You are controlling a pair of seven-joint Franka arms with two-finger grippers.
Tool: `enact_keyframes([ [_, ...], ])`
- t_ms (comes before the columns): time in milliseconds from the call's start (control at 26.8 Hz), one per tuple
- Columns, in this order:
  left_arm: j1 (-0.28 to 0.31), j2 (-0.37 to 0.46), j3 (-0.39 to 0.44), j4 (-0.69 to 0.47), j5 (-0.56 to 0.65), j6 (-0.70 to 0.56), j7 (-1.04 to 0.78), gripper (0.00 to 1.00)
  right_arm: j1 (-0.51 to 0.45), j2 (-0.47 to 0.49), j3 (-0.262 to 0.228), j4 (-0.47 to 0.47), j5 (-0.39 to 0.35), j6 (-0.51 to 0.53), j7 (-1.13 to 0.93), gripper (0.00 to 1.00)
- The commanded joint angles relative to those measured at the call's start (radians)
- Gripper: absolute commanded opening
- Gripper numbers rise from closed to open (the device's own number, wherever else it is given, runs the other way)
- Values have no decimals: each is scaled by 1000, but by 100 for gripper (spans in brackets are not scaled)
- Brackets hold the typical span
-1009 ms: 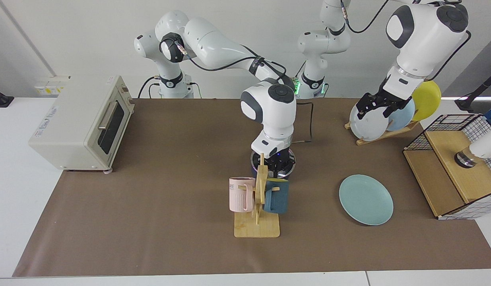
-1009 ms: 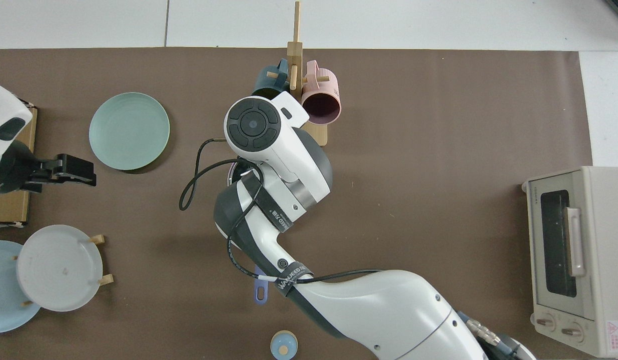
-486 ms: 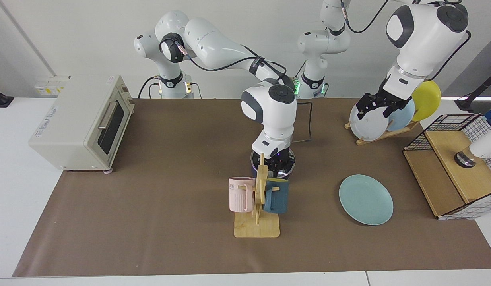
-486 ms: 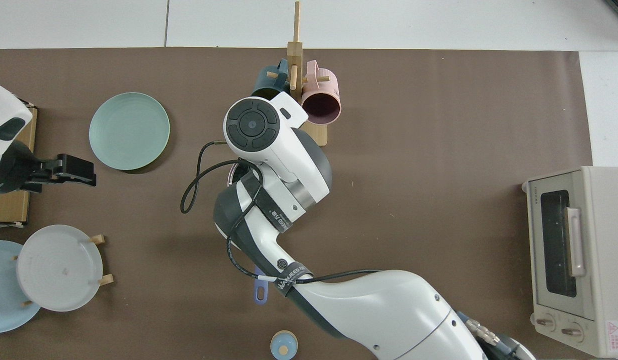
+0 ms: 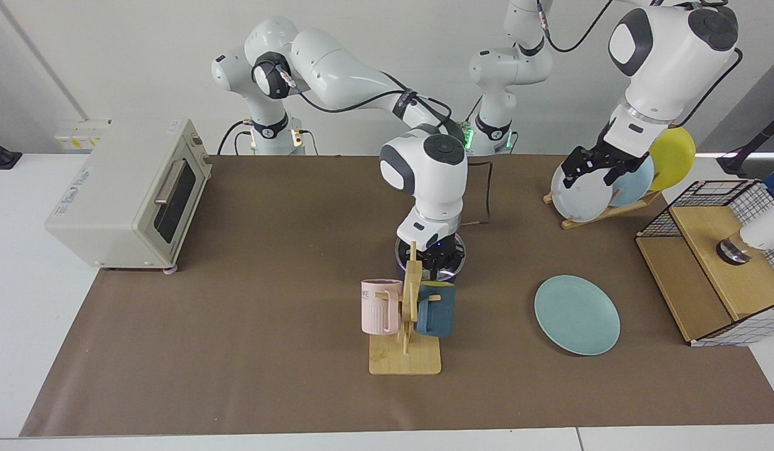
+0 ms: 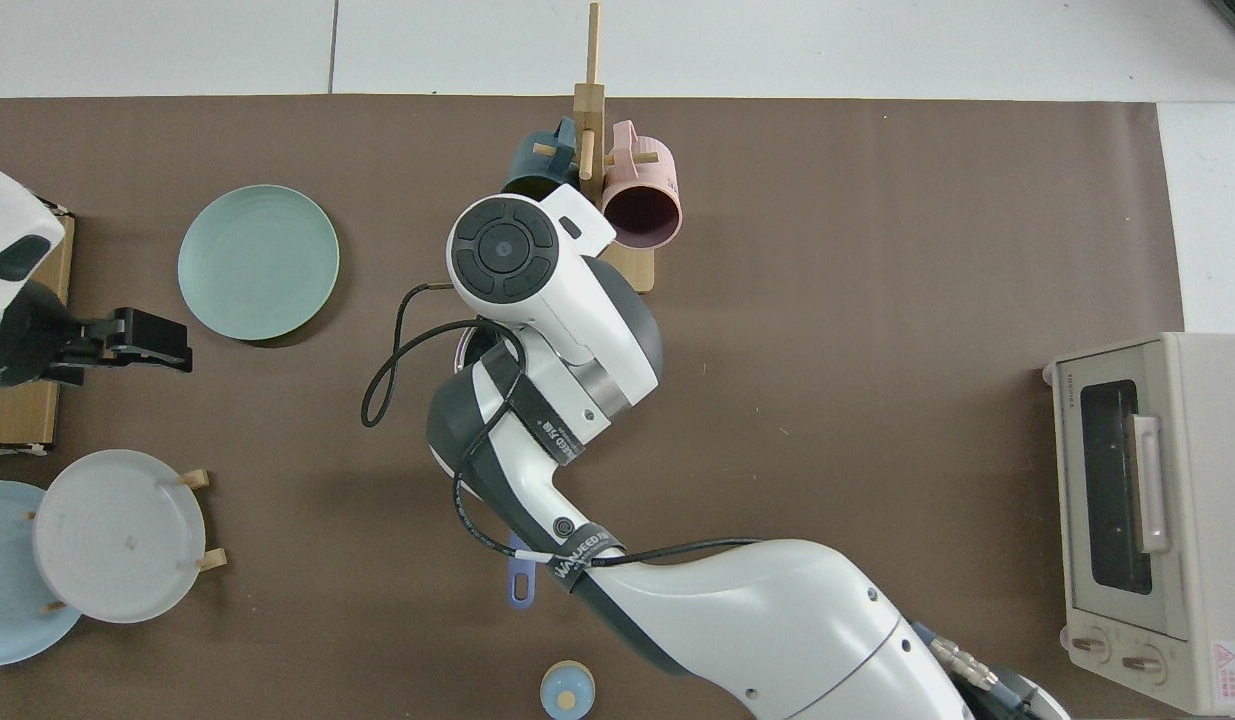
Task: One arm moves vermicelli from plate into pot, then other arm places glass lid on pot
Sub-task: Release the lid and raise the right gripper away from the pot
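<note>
Nearest the facing camera, a wooden mug stand (image 5: 404, 351) holding a pink ribbed mug (image 5: 380, 305) and a dark teal mug (image 5: 435, 307) sits on the brown-covered counter (image 5: 236, 326). It lies in front of the right end effector and partly screens it. The round flat teal-green plate (image 5: 577, 314) lies bare on the counter, beside that stand and in front of and below the left end effector.

Behind the stand, the right end effector (image 5: 438, 262), black with a small blue light, points straight down at the round clear glass lid (image 5: 455, 259). The lid sits over the small dark saucepan (image 5: 400, 263), directly beneath the end effector. Whether the fingers are closed on the lid's knob cannot be told, since stand and wrist hide them. In the top view the right arm covers the pot, and only the end of its long blue handle (image 6: 518, 583) shows. No vermicelli is visible in either view.

Farther back, the left end effector (image 5: 595, 168) hangs raised in front of a wooden plate rack (image 5: 603, 213) holding white, pale blue and yellow plates. Its black fingers (image 6: 142, 340) stand parted with nothing between them, and the left arm waits. A cream toaster oven (image 5: 133, 194) stands well apart from the right end effector.
</note>
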Motion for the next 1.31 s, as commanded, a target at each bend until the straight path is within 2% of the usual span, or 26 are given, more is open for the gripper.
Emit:
enact_keyframes([
  [0,0,-17,4,-13,0,4,10,100,-14,-31,5,8,11,-64,-30,0],
  [187,0,-17,4,-12,0,4,10,100,-20,-118,-2,7,14,-122,-27,0],
  [262,0,-17,4,-13,0,4,10,100,-18,-141,-2,7,17,-138,-17,12],
  [336,0,-17,4,-13,0,4,10,100,-18,-160,-5,5,12,-165,-14,14],
  [411,0,-17,4,-13,0,4,10,100,-25,-175,-7,5,11,-196,-16,21],
  [523,0,-17,4,-13,0,4,10,100,-55,-229,-5,-16,19,-225,-30,40],
  [598,0,-17,4,-12,0,4,10,100,-72,-285,-5,-65,20,-234,-46,54],
  [747,0,-19,4,-13,0,4,10,100,-107,-413,-5,-197,22,-236,-125,99],
  [1009,0,-17,4,-13,0,4,10,100,-181,-586,-5,-409,16,-293,-167,99],
  [1270,0,-19,4,-13,0,4,10,100,-305,-786,-7,-670,16,-242,-312,99],
])
